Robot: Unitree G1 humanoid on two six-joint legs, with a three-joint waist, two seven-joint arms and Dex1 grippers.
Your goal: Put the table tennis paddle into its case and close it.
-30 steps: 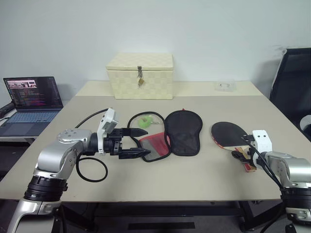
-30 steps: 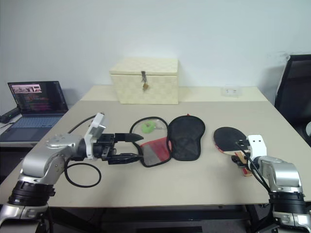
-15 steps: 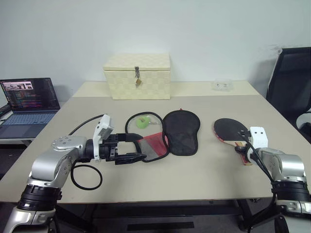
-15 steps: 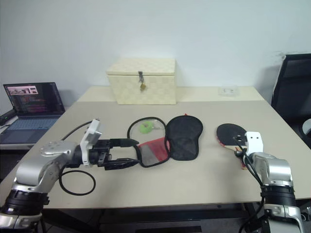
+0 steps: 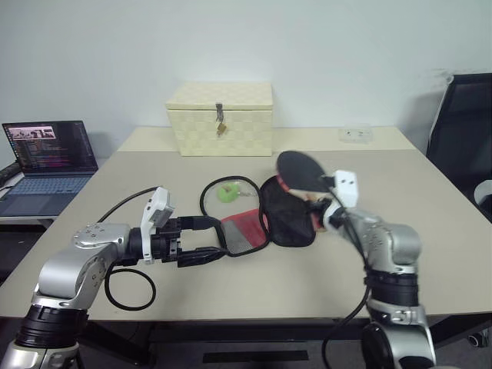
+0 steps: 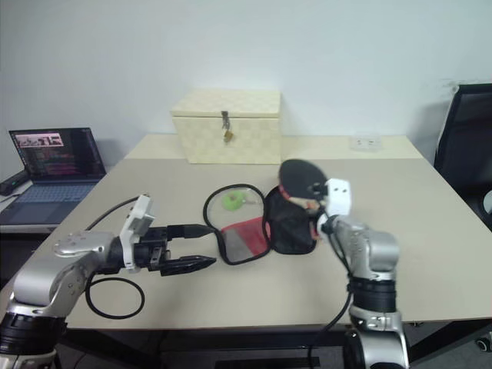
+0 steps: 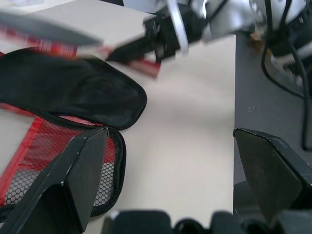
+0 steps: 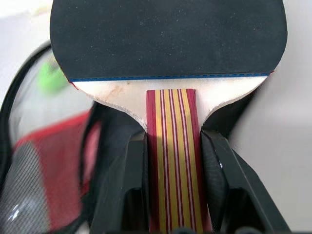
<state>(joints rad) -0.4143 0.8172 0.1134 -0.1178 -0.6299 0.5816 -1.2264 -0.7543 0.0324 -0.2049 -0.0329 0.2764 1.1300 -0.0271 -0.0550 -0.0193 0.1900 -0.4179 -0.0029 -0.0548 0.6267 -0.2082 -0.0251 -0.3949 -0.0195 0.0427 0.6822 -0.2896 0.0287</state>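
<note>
Paddle [image 8: 168, 44] gripped by its striped handle in the right claw [image 8: 170, 170], black face raised beyond the fingertips, apparently just above the case [image 5: 265, 219] lying unzipped on the table [image 5: 430, 231]; left claw [image 5: 201, 240] spread wide, empty, tips beside the case's red mesh flap.

You face a beige table [image 5: 231, 292] set against a plain pale wall [image 5: 231, 38]. A cream box [image 5: 221, 119] with a metal latch sits near the table's far edge, a small clear item [image 5: 355, 135] toward its far right corner. Off the table's left edge, an open laptop [image 5: 48, 165] rests on a lower surface. A black chair [image 5: 461, 131] stands past the right edge.
</note>
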